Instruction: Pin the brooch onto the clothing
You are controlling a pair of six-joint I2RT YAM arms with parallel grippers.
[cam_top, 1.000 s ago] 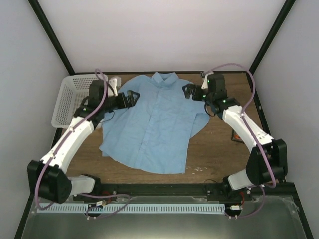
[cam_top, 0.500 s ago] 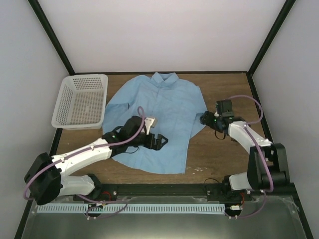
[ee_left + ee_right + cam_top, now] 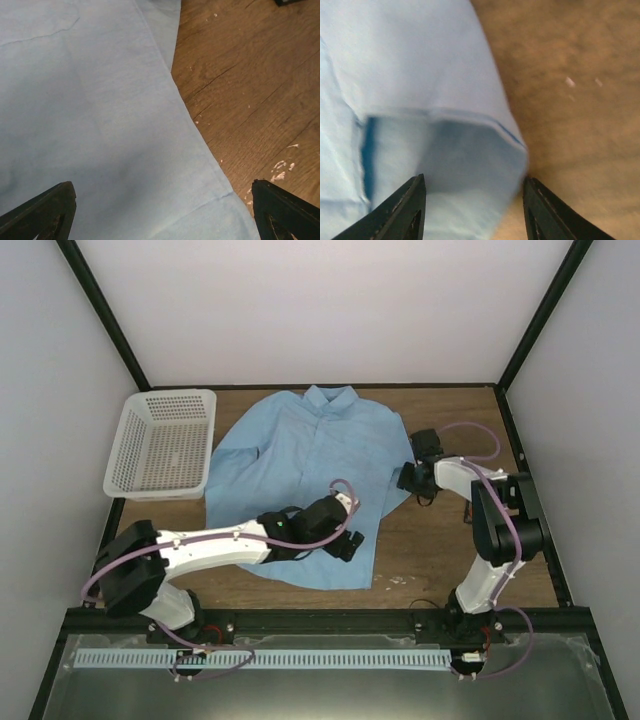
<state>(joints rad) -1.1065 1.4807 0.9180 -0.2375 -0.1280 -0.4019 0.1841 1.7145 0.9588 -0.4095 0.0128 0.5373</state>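
Note:
The clothing (image 3: 300,465), a light blue shirt, lies flat on the wooden table with its collar at the far side. My left gripper (image 3: 345,540) hovers low over the shirt's lower right hem. In the left wrist view it (image 3: 162,215) stands wide open over blue cloth (image 3: 90,125), gripping nothing. My right gripper (image 3: 408,480) is at the end of the right sleeve. In the right wrist view its jaws (image 3: 472,212) stand half-narrowed on either side of the sleeve cuff (image 3: 470,155), and this view is blurred. The brooch is out of view.
A white mesh basket (image 3: 165,396) stands at the back left, beside the shirt's left sleeve. Bare wood (image 3: 250,90) with pale crumbs lies right of the hem. A dark corner of some object (image 3: 289,2) shows at the left wrist view's top edge.
My left arm swept from the shirt's left shoulder down to its lower right hem. My right arm pulled back from the shirt's right shoulder to the right sleeve cuff, and its jaws narrowed.

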